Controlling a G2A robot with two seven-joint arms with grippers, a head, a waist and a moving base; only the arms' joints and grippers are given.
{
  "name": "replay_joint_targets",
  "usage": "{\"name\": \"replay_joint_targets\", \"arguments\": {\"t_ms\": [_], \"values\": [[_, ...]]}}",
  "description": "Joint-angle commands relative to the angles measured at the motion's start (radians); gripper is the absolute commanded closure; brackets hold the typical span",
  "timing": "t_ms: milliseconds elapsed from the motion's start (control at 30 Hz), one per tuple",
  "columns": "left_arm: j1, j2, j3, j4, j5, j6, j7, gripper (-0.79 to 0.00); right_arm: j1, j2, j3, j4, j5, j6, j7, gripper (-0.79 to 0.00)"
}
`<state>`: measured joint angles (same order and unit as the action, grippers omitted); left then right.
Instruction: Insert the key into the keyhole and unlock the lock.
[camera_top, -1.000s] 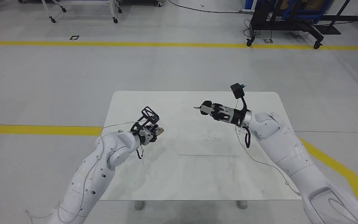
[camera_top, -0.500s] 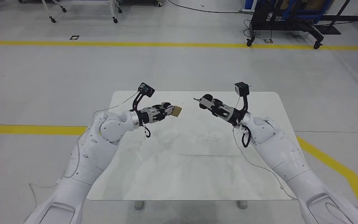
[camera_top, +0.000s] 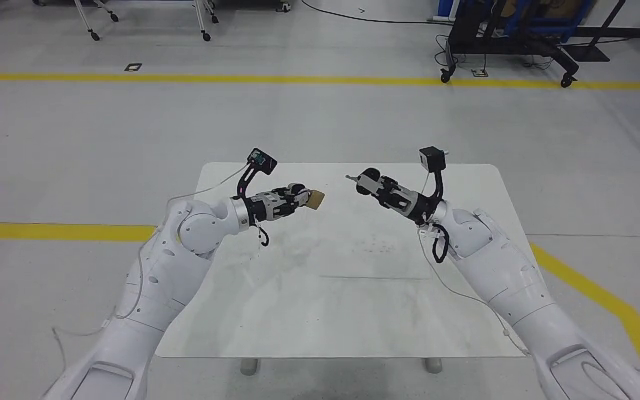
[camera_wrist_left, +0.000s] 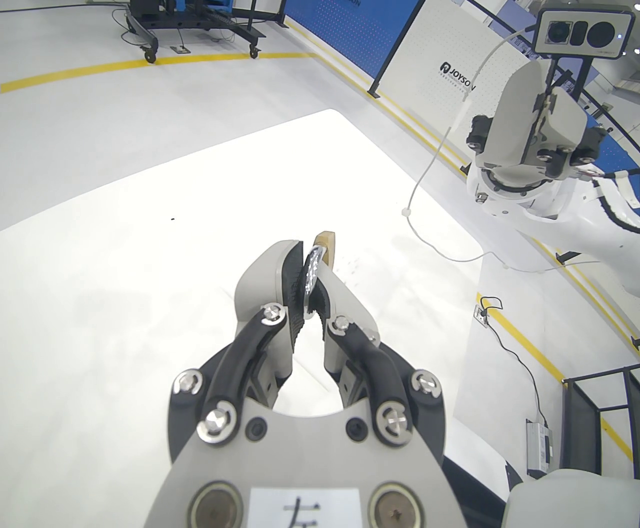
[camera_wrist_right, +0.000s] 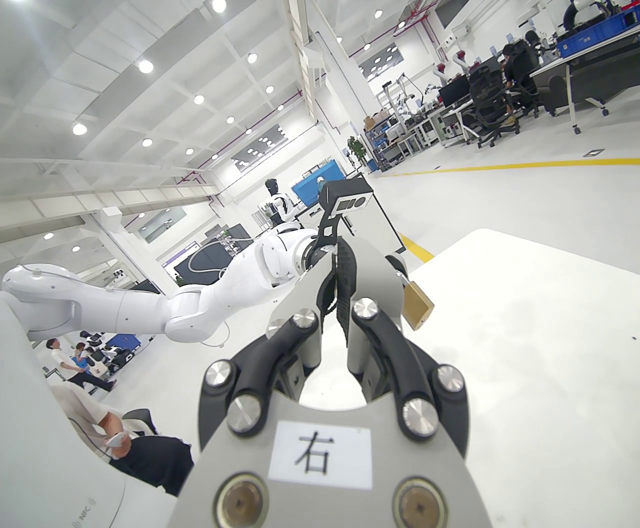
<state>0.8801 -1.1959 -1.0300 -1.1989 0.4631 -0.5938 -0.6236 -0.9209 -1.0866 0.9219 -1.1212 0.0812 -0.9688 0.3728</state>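
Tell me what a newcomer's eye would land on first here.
Above the white table, the left end effector holds up a brass padlock. Facing it across a gap, the right end effector grips a small key that points toward the padlock.

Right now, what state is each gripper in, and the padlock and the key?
left gripper: shut on the padlock.
padlock: held up off the table, no key in it; whether it is locked cannot be told.
right gripper: shut on the key.
key: held in the air, pointing toward the padlock, apart from it.
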Motion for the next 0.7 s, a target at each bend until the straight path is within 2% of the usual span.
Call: {"name": "replay_joint_targets", "arguments": {"t_ms": [0,600,633,667], "values": [[0.000,0.000,0.000,0.000,-0.001,0.000,0.000,0.000,0.000,0.000,0.000,0.000,0.000,0.000,0.000,0.000],[0.000,0.000,0.000,0.000,-0.001,0.000,0.000,0.000,0.000,0.000,0.000,0.000,0.000,0.000,0.000,0.000],[0.000,0.000,0.000,0.000,-0.001,0.000,0.000,-0.237,0.000,0.000,0.000,0.000,0.000,0.000,0.000,0.000],[0.000,0.000,0.000,0.000,-0.001,0.000,0.000,0.000,0.000,0.000,0.000,0.000,0.000,0.000,0.000,0.000]]}}
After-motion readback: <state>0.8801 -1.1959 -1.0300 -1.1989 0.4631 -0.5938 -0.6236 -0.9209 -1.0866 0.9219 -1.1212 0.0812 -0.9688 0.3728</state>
